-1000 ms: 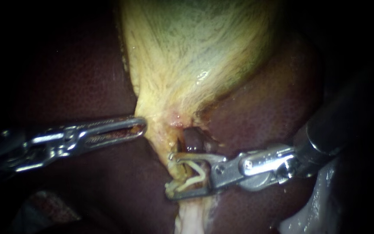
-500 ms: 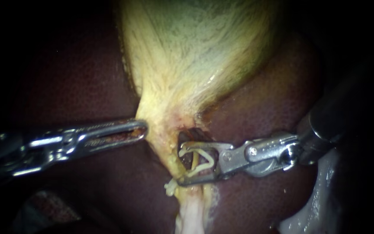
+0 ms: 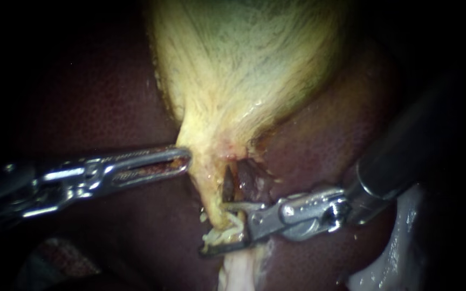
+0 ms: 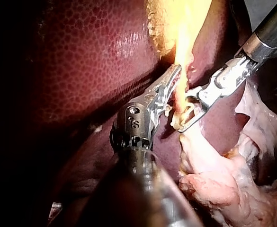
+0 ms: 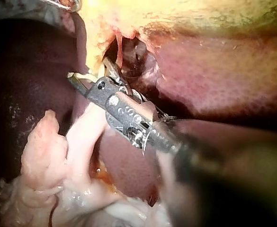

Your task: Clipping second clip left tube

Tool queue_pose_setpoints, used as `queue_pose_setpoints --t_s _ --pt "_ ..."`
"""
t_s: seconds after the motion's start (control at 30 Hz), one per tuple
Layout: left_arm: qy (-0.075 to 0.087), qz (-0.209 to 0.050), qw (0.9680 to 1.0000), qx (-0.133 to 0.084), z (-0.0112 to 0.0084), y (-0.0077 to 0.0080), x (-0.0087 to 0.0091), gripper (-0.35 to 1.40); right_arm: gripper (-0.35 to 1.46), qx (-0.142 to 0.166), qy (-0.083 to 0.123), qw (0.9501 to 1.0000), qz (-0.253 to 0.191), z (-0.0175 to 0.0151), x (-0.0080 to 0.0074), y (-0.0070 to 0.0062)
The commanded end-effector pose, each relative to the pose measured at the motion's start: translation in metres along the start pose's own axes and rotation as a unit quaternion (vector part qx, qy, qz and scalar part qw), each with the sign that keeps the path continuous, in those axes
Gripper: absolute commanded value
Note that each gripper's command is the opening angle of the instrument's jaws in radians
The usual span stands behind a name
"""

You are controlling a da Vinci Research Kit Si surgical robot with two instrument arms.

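The left instrument (image 3: 184,160) is being held with its jaws lying together, nothing seen between them, its tip touching the neck of the gallbladder (image 3: 244,70). Just beside it, the left tube (image 3: 211,195) is being presented with its long axis running down from that neck. The right instrument (image 3: 215,227), the nearer one, is being set crosswise to the tube. Its jaws are standing partly apart, gripping a pale clip (image 3: 221,235) from both sides, astride the tube. No containers are being shown.

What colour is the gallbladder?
The gallbladder is pale yellow with fine whitish streaks, greenish-grey higher up; best in the endoscope view.
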Motion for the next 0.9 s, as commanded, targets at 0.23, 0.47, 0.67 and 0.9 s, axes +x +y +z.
queue_pose_setpoints --t_s 0.23,0.47,0.67,0.9 --pt "0.0 0.0 1.0 0.0 0.0001 0.0 0.0 -0.35 0.25 0.004 -0.009 0.9998 0.017 0.0001 -0.0004 -0.0002" --pt "0.0 0.0 1.0 0.0 0.0002 0.0001 0.0001 -0.35 -0.35 0.003 -0.032 0.9982 0.051 -0.0014 -0.0006 0.0002" --pt "0.0 0.0 1.0 0.0 0.0002 0.0001 0.0001 -0.35 -0.35 0.002 -0.032 0.9982 0.051 -0.0014 -0.0007 0.0002" --pt "0.0 0.0 1.0 0.0 0.0004 0.0002 0.0001 -0.35 -0.35 0.002 -0.032 0.9981 0.054 -0.0014 -0.0008 0.0002"
